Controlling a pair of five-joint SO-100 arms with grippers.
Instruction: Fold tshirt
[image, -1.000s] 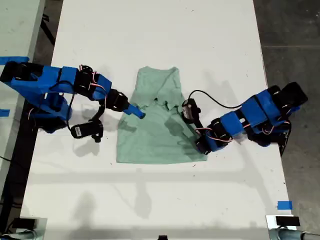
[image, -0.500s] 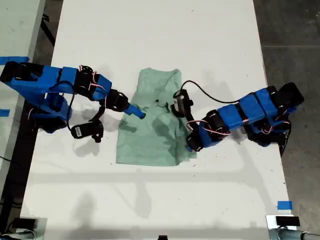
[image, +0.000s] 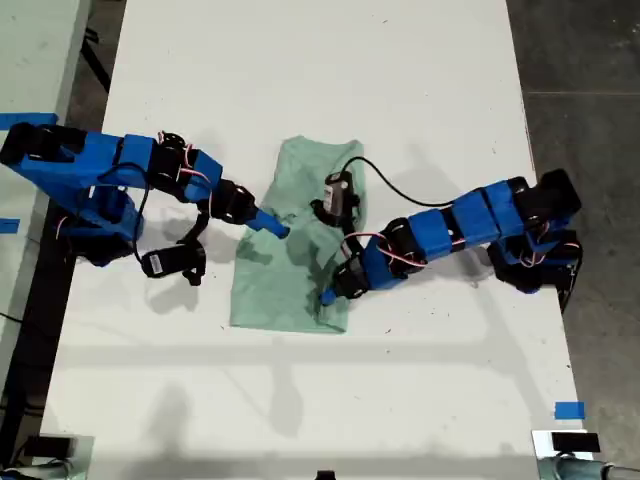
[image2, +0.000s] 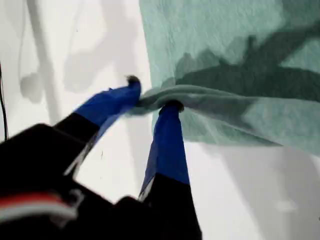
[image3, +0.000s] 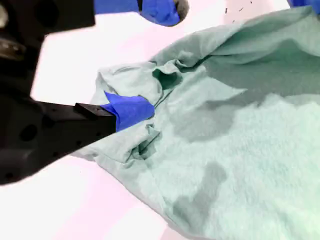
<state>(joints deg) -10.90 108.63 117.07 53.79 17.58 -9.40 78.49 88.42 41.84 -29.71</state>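
Exterior view shows my second gripper, grip unclear, just dragged the tshirt side over while my first gripper pinches its edge, so that fold looks nearly done

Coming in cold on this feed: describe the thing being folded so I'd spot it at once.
Find the long white table filling the exterior view, with one blue arm reaching in from that view's left and the other blue arm from its right. Between them, mid-table, lies the tshirt. It is the only soft, pale mint-green thing there, partly doubled over itself.
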